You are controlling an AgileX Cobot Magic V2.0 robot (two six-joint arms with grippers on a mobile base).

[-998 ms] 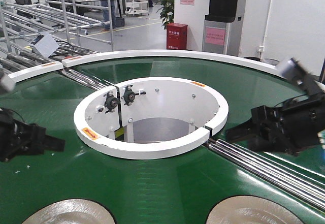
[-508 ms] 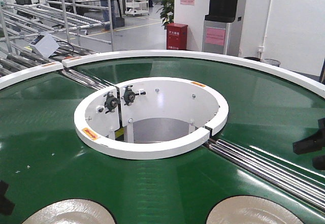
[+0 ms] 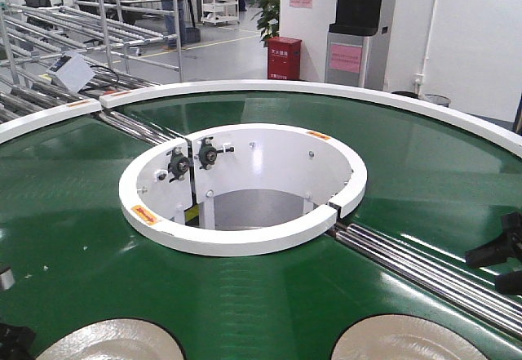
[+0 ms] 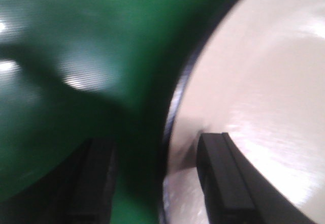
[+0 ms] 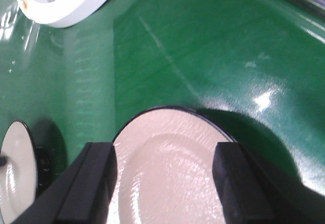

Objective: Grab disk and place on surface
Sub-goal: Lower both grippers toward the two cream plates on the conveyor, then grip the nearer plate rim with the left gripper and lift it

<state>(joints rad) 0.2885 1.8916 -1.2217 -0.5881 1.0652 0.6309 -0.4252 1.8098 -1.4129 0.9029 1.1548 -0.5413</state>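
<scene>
Two pale cream disks with dark rims lie flat on the green belt near its front edge, the left disk [image 3: 110, 342] and the right disk [image 3: 400, 340]. My left gripper [image 4: 160, 181] is open low over the belt. One of its fingers [image 4: 226, 183] is over the left disk [image 4: 254, 82] and the other is over the green, so its jaws straddle the disk's rim. My right gripper [image 5: 165, 181] is open above the right disk [image 5: 172, 163], and its fingers [image 5: 96, 183] frame the disk. The surface is in view.
The green ring-shaped conveyor belt [image 3: 269, 286] runs round a white inner ring wall [image 3: 245, 237] with an open well. Steel rollers [image 3: 424, 266] cross the belt at the right. A white outer rim [image 3: 285, 86] bounds the far side. Racks and a red box stand behind.
Both arms have dropped from mid-height at the belt's sides towards the front edge. Only the left gripper's top and the right gripper's tips still show in the front view.
</scene>
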